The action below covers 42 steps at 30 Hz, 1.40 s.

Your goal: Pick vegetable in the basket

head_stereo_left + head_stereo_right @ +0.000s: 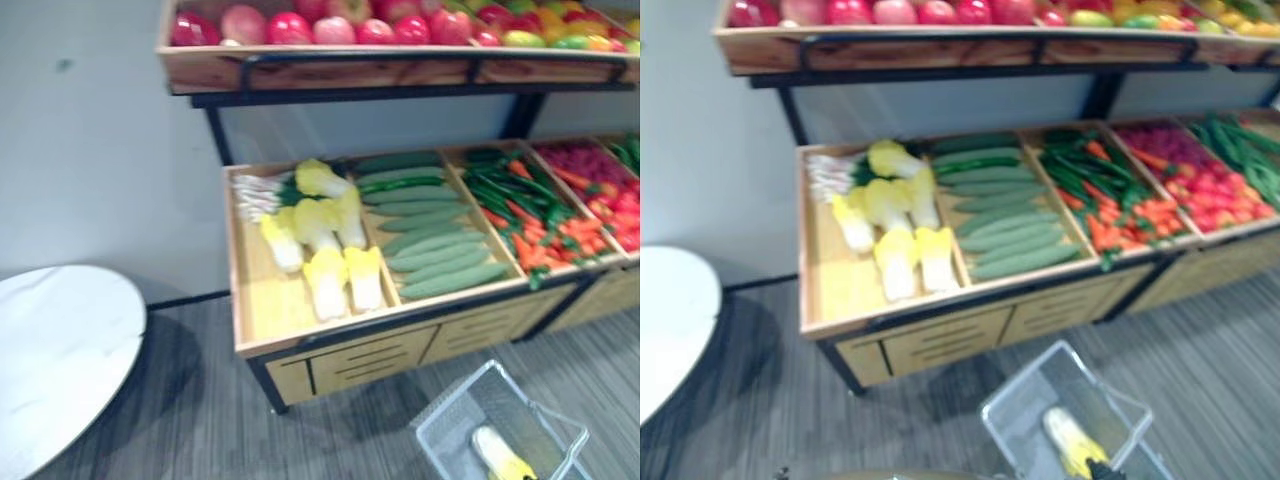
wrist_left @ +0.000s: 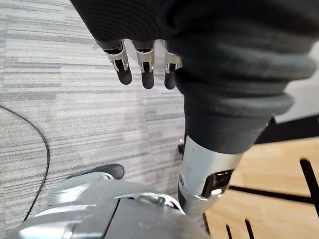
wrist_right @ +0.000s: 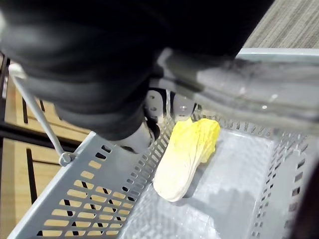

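A grey plastic basket hangs low over the floor in front of the vegetable stand. One yellow-white napa cabbage lies on its bottom, also seen as the cabbage. My right hand sits just above the basket's rim, its fingers curled round the grey basket handle. My left hand hangs over the striped floor with its fingers straight and nothing in it. More napa cabbages lie in the stand's left compartment.
The wooden stand also holds cucumbers, green peppers, carrots and red vegetables. An upper shelf carries apples. A white round table stands at the left.
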### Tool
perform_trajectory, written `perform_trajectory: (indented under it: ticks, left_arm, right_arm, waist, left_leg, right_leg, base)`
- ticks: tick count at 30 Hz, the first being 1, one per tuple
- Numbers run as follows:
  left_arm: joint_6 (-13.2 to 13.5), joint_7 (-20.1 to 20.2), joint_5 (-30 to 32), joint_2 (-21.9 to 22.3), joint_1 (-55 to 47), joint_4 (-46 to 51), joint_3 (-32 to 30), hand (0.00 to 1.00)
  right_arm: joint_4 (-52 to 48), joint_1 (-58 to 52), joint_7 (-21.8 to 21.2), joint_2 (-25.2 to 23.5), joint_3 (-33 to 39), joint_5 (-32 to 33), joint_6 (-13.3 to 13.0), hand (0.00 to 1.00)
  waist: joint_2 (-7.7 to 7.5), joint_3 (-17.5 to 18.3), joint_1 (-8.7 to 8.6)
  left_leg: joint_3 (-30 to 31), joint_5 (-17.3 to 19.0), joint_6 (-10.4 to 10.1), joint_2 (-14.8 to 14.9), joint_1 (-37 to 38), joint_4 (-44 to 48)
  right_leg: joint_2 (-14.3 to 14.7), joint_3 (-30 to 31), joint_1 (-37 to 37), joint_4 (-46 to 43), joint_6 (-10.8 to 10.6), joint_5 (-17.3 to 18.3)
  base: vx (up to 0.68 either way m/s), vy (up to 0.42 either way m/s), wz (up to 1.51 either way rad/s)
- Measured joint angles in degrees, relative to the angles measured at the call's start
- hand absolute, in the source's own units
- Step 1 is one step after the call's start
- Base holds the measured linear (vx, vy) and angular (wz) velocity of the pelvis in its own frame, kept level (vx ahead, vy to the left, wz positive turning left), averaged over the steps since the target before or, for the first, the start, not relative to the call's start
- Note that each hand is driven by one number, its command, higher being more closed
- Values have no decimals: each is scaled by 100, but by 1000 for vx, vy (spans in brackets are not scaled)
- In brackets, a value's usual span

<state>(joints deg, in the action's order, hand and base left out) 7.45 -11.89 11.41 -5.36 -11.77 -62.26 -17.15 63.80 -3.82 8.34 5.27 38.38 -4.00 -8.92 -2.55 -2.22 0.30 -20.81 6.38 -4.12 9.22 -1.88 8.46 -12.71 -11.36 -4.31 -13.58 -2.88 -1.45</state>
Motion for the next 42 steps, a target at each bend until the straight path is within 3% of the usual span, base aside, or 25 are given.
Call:
perform_trajectory:
  ticks: [2, 3, 5, 8, 10, 11, 12, 13, 16, 17, 18, 20, 21, 22, 23, 24, 26, 29, 30, 31, 33, 35, 39, 40, 42]
  left_arm:
    - [-8, -15, 138, -33, 49, 3, 54, 0]
    - [7, -20, 152, -34, 89, 13, 115, 0]
    - [73, -11, 280, -127, 162, 189, 262, 0]
    - [71, -1, 285, -170, 116, 180, 345, 0]
    - [66, 61, 284, -153, 177, 178, 344, 0]
    - [70, 111, 284, -37, 201, 170, 358, 0]
    - [73, 110, 283, 30, 206, 172, 370, 0]
    - [74, 111, 281, 121, 271, 165, 403, 0]
    - [73, 98, 288, 66, 446, 115, 459, 0]
    - [72, 91, 290, 64, 511, 80, 493, 0]
    - [72, 86, 290, 13, 550, 69, 490, 0]
    - [70, 65, 285, 9, 542, 66, 484, 0]
    - [72, 48, 261, 21, 516, 67, 432, 0]
    - [82, 14, 213, 46, 466, 83, 408, 0]
    - [81, -7, 212, 77, 466, 83, 369, 0]
    - [108, -63, 128, 135, 438, 99, 324, 0]
    - [140, -126, 9, 203, 344, 150, 344, 0]
    - [161, -123, 1, 200, 292, 135, 374, 0]
    - [193, -118, 1, 228, 288, 125, 354, 0]
    - [192, -103, 3, 237, 285, 114, 293, 0]
    - [199, -104, 10, 144, 338, 138, 94, 0]
    - [192, -95, 20, 120, 324, 140, 16, 0]
    - [196, -26, 69, 194, 381, 199, -2, 0]
    - [194, -14, 76, 222, 414, 187, 26, 0]
    - [191, 6, 77, 282, 432, 191, 138, 0]
  right_arm:
    - [-47, 12, -3, 55, -433, -1, -93, 100]
    - [-45, 55, -2, 65, -540, -1, -118, 100]
    - [-88, 191, 27, 99, -603, -6, -121, 100]
    - [9, 192, 26, 94, -673, -45, -112, 100]
    - [13, 221, 0, 91, -672, -60, -64, 100]
    - [9, 246, 12, 161, -622, -59, -43, 100]
    - [13, 239, 29, 183, -588, -57, -23, 100]
    - [13, 232, 60, 192, -519, -55, 3, 100]
    - [35, 261, 94, 142, -626, -43, 37, 100]
    - [65, 249, 101, 135, -720, -42, 49, 100]
    - [126, 250, 112, 134, -754, -38, 53, 100]
    - [162, 202, 115, 145, -821, -33, 56, 100]
    - [199, 162, 120, 181, -970, -34, 28, 100]
    - [211, 155, 118, 241, -1058, -42, 8, 100]
    - [211, 161, 116, 281, -1146, -44, 1, 100]
    - [250, 184, 99, 398, -1349, -46, 0, 100]
    - [310, 271, 62, 511, -1629, -61, -13, 100]
    - [300, 283, 53, 503, -1644, -52, -66, 100]
    - [296, 250, 57, 499, -1638, -49, -67, 100]
    - [298, 249, 66, 445, -1636, -43, -58, 100]
    - [232, 191, 108, 202, -1625, -37, -74, 100]
    - [152, 142, 119, 117, -1619, -37, -78, 100]
    - [-93, 124, 118, 68, -1620, -51, -146, 100]
    - [-225, 109, 108, 92, -1624, -70, -156, 100]
    - [-436, 74, 105, 151, -1588, -85, -154, 100]
  waist:
    - [160, -84, -26]
    - [218, -127, 0]
    - [34, -280, -26]
    - [39, -300, -6]
    - [51, -369, 10]
    - [194, -392, -1]
    - [253, -399, -14]
    - [382, -366, -32]
    - [276, -437, -23]
    - [202, -480, -28]
    - [284, -484, -41]
    - [245, -519, -80]
    - [267, -508, -66]
    - [300, -540, -20]
    - [338, -565, 14]
    - [335, -567, 79]
    - [331, -571, 185]
    - [365, -575, 169]
    - [423, -594, 192]
    - [427, -573, 227]
    - [126, -593, 216]
    - [6, -552, 228]
    - [81, -509, 308]
    - [172, -528, 310]
    - [274, -526, 365]
  left_leg:
    - [-736, -25, 193, 254, 149, -95]
    - [-949, -37, 291, 338, 154, -170]
    - [-1644, -55, 336, 206, 377, -335]
    - [-2317, -56, 338, 207, 545, -318]
    - [-2777, -56, 337, 233, 587, -191]
    - [-3042, -64, 323, 260, 641, -203]
    - [-3085, -78, 309, 284, 627, -222]
    - [-3254, -93, 284, 338, 588, -152]
    - [-3595, -90, 283, 485, 396, 376]
    - [-3685, -83, 280, 653, 311, 680]
    - [-3667, -79, 282, 919, 284, 1058]
    - [-3648, -69, 274, 1305, 288, 1660]
    - [-3541, -81, 291, 1585, 323, 2136]
    - [-2933, -142, 332, 1786, 236, 2613]
    - [-2455, -142, 343, 1812, 57, 2812]
    - [-1089, 181, 121, 1290, -202, 2655]
    - [925, 628, -202, 259, -403, 2068]
    - [2185, 652, -265, -255, -500, 1001]
    - [2486, 371, -220, -259, -540, 608]
    - [2409, 348, -192, -279, -497, 619]
    - [2109, 391, -75, -466, -505, 569]
    - [1937, 419, -21, -603, -429, 589]
    - [1681, 573, 197, -780, -280, 620]
    - [1669, 705, 284, -775, -252, 712]
    - [1614, 866, 356, -736, -94, 807]
  right_leg:
    - [266, -246, -85, 661, 57, -956]
    - [223, -559, -66, 571, 137, -875]
    - [-419, -1843, -251, -1581, 405, 349]
    - [-580, -2211, 163, -2271, 465, 454]
    - [-602, -2578, 326, -1833, 296, 633]
    - [-434, -2831, 370, -1411, 321, 658]
    - [-352, -2844, 368, -1217, 300, 671]
    - [-261, -2838, 374, -851, 112, 793]
    - [-17, -2708, 405, 103, -65, 965]
    - [170, -2633, 487, 554, -63, 959]
    - [346, -2566, 578, 795, -6, 861]
    - [512, -2403, 675, 884, 3, 863]
    - [640, -2225, 746, 894, 44, 887]
    - [742, -1903, 824, 896, 140, 944]
    - [770, -1752, 857, 880, 175, 938]
    - [708, -1376, 808, 870, 187, 933]
    - [653, -772, 693, 930, 176, 862]
    - [750, -273, 564, 991, 109, 816]
    - [861, -98, 552, 1055, 26, 765]
    - [855, -6, 559, 1101, -27, 732]
    - [629, 160, 556, 1282, -268, 577]
    - [492, 245, 572, 1281, -331, 539]
    - [274, 247, 586, 1171, -414, 522]
    - [235, 247, 482, 815, -550, 618]
    - [165, 310, 17, -414, -546, 840]
  base:
    - [9, 158, -166]
    - [-70, 100, -142]
    - [-82, 93, -128]
    - [15, 10, -137]
    - [-13, -125, -135]
    - [-35, -139, -116]
    - [-12, -183, -126]
    - [-2, -207, -82]
    - [18, -292, -102]
    - [1, -300, -66]
    - [-54, -301, -61]
    - [-89, -144, -53]
    - [-86, -130, -90]
    - [-70, -114, -99]
    - [-40, -49, -119]
    - [-15, 52, -133]
    - [-2, 117, -157]
    - [43, 186, -110]
    - [68, 215, -81]
    - [135, 208, -69]
    - [169, 200, -42]
    - [157, 204, -28]
    - [130, 147, -22]
    - [119, 149, -10]
    - [65, 128, -13]
